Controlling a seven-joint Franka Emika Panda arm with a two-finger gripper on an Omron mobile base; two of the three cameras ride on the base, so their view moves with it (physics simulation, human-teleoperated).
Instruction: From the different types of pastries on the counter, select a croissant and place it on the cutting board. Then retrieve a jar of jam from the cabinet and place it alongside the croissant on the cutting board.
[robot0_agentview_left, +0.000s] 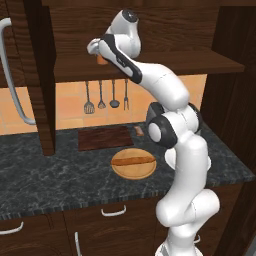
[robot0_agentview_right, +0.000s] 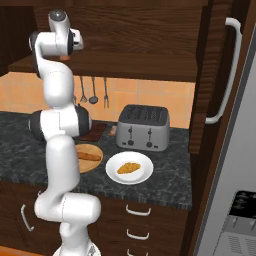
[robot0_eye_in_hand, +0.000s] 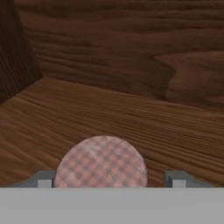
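Up on the cabinet shelf (robot0_agentview_left: 200, 62), the jar of jam (robot0_eye_in_hand: 101, 161) — in the hand view its lid is a round pinkish-brown disc with a faint checked pattern, seen from above. In the left base view the jar shows as a small orange patch (robot0_agentview_left: 101, 59) under the hand, standing on the shelf of the dark wood cabinet (robot0_agentview_right: 150, 30).

Gripper (robot0_eye_in_hand: 109, 180) reaches into the cabinet; the two grey fingertips (robot0_eye_in_hand: 44, 179) stand wide apart, one on each side of the lid. The jar sits between the jaws, nearer the left tip in that view, with a visible gap to the right tip. Cannot tell whether either tip touches the jar — the bottom of the view cuts them off.

Down on the dark marbled counter (robot0_agentview_left: 45, 175): cutting board (robot0_agentview_left: 105, 137) lies flat by the back wall, nothing on its visible face. Croissant (robot0_agentview_right: 129, 167) rests on a round white plate (robot0_agentview_right: 145, 175) in front of the toaster (robot0_agentview_right: 144, 127). Long brown loaf (robot0_agentview_left: 133, 160) lies across the round pale wooden board (robot0_agentview_left: 133, 171). A tiny brownish pastry (robot0_agentview_left: 139, 131) sits just beside the cutting board's right end.
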